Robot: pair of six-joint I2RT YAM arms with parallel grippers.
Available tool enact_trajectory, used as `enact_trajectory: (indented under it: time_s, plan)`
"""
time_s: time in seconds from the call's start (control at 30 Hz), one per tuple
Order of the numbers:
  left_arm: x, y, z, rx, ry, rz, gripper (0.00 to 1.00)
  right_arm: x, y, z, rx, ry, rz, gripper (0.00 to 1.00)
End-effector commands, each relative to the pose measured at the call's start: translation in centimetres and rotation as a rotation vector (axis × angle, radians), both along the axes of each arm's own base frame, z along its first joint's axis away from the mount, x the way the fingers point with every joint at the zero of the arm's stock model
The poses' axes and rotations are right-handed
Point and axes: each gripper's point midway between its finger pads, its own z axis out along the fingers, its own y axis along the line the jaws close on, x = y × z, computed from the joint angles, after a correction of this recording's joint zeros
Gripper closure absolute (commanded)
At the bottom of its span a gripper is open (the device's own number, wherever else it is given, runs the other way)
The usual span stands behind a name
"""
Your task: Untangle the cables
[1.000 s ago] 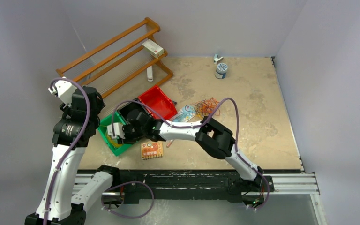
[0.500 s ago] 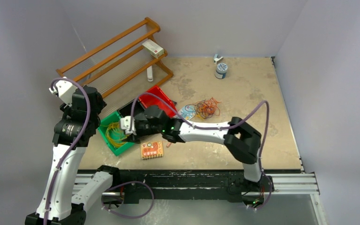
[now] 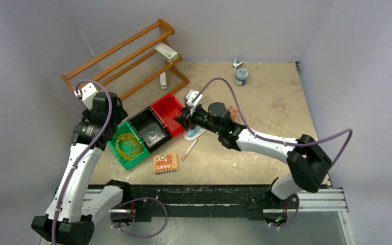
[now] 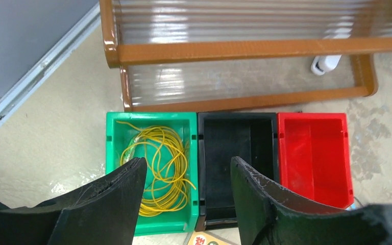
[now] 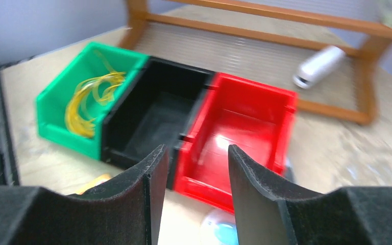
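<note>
Right of the red bin [image 3: 169, 108], mostly hidden under my right arm [image 3: 265, 141], sits the red-orange cable tangle [image 3: 233, 110], so I judge the right gripper [image 5: 196, 153], just beside that bin, jaws parted and empty, nearer than the left gripper [image 4: 188, 163], likewise parted and empty, left of the red bin above the yellow cable [image 4: 158, 153].

Right end effector [image 5: 196, 150] rightward (jaws apart)

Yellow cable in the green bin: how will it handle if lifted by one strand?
Likely floppy: the yellow cable is thin and lies in loose overlapping loops, so it should sag and trail. Probably light too. Loops may catch on the green bin wall coming out.
</note>
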Motion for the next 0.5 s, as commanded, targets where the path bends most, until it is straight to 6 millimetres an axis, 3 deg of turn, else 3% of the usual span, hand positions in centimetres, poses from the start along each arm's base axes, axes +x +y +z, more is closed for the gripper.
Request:
enact_trajectory:
  time_s: [0.0, 0.13, 0.27, 0.47]
  plan:
    - [0.2, -0.6, -1.1, -0.032, 0.007, -0.017, 0.40, 3.9, -5.0, 0.4, 0.053, 0.117, -0.288, 0.52]
    - [-0.8, -0.6, -3.8, -0.064, 0.044, 0.016, 0.43, 4.6, -6.5, -0.2, 0.064, 0.156, -0.346, 0.53]
    - [-1.6, -1.4, -7.9, -0.141, 0.102, 0.041, 0.45, 4.2, -5.9, -0.8, 0.057, 0.177, -0.310, 0.53]
    - [-2.3, -1.3, -11.8, -0.190, 0.131, 0.118, 0.51, 3.7, -5.2, -1.8, 0.056, 0.207, -0.270, 0.54]
